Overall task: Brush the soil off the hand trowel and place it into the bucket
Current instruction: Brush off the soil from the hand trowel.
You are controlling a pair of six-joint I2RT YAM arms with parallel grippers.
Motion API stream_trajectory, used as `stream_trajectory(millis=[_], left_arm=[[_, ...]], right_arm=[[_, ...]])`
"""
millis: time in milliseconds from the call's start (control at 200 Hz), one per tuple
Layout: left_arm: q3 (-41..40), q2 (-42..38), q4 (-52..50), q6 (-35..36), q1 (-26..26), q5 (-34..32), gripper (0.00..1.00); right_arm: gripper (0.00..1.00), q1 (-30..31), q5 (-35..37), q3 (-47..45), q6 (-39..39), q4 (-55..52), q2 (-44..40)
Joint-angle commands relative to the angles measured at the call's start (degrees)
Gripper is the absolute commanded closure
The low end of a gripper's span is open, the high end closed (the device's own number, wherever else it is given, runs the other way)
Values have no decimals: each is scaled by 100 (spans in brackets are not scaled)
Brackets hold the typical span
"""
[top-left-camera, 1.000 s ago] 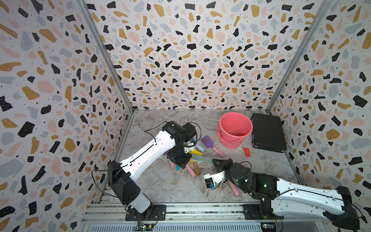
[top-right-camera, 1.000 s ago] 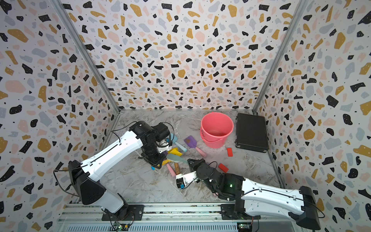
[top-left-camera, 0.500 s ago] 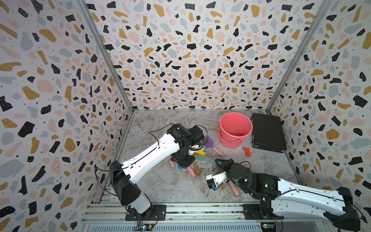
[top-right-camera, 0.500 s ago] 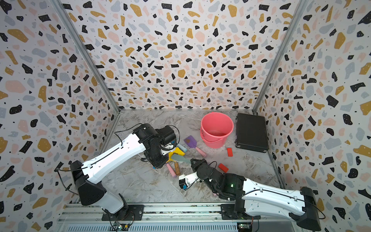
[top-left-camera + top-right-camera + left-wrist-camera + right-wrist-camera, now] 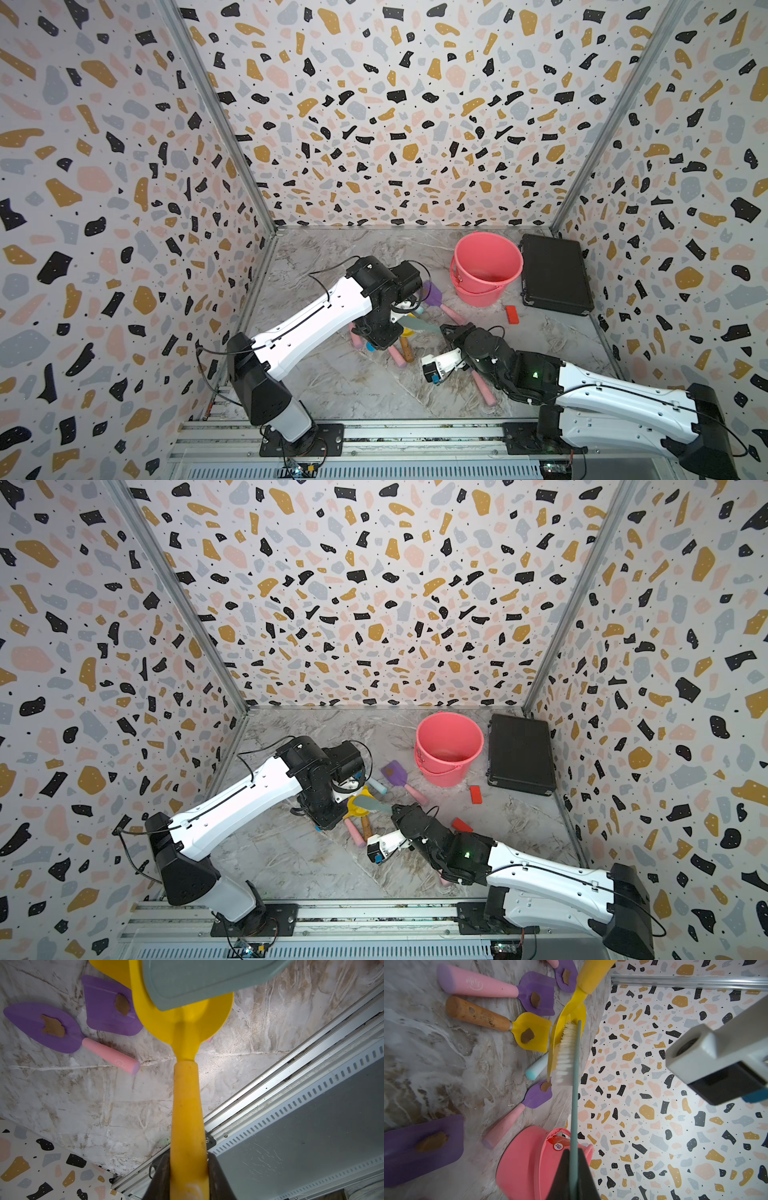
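While the left gripper (image 5: 188, 1169) clamps its fingers on the yellow trowel (image 5: 187, 1103) handle, blade ahead of them, the right gripper (image 5: 574, 1159) pinches the brush (image 5: 565, 1051), bristles on that blade; brushing looks underway, soil (image 5: 546, 1085) by the blade tip, and the bucket (image 5: 478, 296), well beyond both, awaits the trowel

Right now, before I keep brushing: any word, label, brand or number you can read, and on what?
No text reads clearly.
Pink handle of the square purple trowel: white cursive logo, not legible.
Pink handle of the pointed purple trowel: faint logo, too small.
On the bucket, the sticker: red with a white round mark, blurred.
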Motion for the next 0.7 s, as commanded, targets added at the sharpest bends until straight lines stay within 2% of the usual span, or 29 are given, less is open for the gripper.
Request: stream_trajectory(millis=[0,230,390,691], left_arm=[[137,-263,-50,-46,-36,-76,100],[105,-279,-123,-3,-31,27,100],[-20,-209,-47,77,-37,255,100],[-50,115,158,119,-45,318,100]], right_arm=[[100,-123,228,-180,-102,-333,106],[100,-409,773,-342,-488,64,181],[100,-409,1026,-45,-535,-203,126],[100,-97,998,600,-4,-507,-384]])
